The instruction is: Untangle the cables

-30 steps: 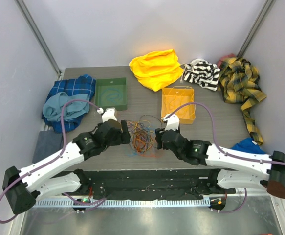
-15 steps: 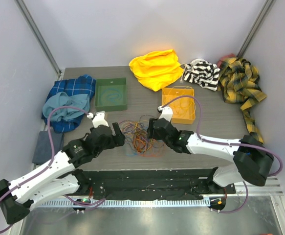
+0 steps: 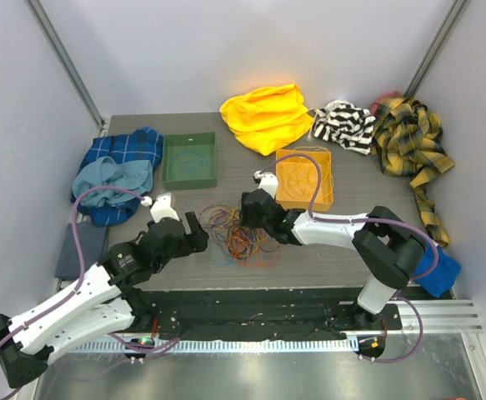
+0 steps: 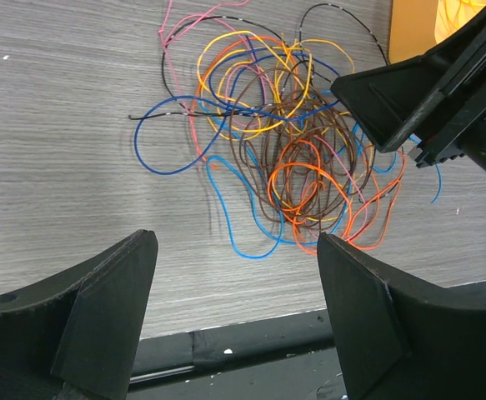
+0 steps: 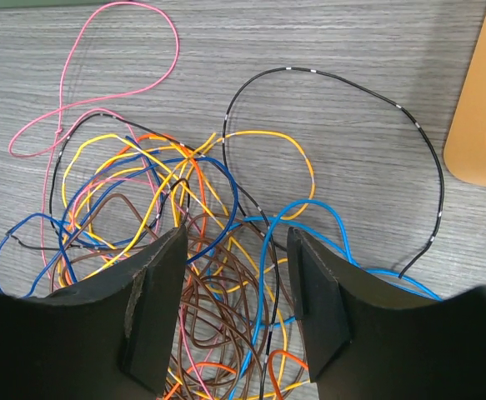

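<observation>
The right claw [image 5: 234, 243], half open and empty, had swung left over the tangled thin orange, yellow, blue and brown cables [image 3: 238, 233] at mid-frame on the grey bench [image 3: 226, 179]. The left claw [image 4: 236, 246], wide open and empty, had retreated. A first pull looked close.

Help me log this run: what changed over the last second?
The right gripper swung left and away from the bases as its arm folded at the elbow. It now hovers open over the far right part of the cables. The left gripper backed off to the left of the pile, also open. Nothing was grasped. The cables, green tray, orange tray and yellow cloth look unmoved.
</observation>
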`<state>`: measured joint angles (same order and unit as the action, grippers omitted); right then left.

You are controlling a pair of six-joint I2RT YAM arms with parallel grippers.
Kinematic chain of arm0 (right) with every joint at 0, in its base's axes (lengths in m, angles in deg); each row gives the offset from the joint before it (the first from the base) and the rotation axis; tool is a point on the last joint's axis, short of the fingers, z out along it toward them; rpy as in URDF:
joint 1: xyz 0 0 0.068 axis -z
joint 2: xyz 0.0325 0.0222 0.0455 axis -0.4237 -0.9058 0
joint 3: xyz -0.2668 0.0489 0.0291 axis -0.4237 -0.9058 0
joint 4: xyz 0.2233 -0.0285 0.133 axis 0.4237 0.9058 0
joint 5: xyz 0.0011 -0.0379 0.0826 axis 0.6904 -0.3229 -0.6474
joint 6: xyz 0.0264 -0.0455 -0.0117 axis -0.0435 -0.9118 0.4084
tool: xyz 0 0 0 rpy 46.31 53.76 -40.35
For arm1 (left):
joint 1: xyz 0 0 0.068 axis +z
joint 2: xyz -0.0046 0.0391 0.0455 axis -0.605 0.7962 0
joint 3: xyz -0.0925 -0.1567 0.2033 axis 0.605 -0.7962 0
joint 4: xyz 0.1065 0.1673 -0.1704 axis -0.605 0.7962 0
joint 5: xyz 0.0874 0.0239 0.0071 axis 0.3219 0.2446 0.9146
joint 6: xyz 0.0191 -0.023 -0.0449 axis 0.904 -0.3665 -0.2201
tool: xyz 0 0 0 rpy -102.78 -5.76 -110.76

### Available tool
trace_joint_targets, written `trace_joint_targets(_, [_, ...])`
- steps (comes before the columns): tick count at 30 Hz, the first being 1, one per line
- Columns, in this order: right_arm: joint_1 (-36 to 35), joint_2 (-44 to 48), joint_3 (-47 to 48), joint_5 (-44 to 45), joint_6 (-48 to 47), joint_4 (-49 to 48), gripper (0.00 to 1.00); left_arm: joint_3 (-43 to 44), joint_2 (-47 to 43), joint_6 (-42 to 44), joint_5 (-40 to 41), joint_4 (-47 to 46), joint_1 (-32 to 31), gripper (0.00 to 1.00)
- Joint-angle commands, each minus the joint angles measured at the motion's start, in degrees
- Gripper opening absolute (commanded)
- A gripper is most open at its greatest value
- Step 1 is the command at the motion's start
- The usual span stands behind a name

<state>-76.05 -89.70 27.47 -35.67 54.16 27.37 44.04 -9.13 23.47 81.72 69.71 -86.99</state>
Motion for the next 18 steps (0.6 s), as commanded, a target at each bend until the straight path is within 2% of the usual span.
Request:
trace_joint_targets(1, [0.2,0.9,1.6,1.7,0.7,-1.8,0.58,-0.5,-1.2,-0.2,2.3,0.6,0.0,0.82])
trace_joint_targets(18, [0.6,3.6,-4.0,2.1,1.9,-2.4,0.5,-0.3,1.2,-0.5,1.0,-1.0,0.0,0.82])
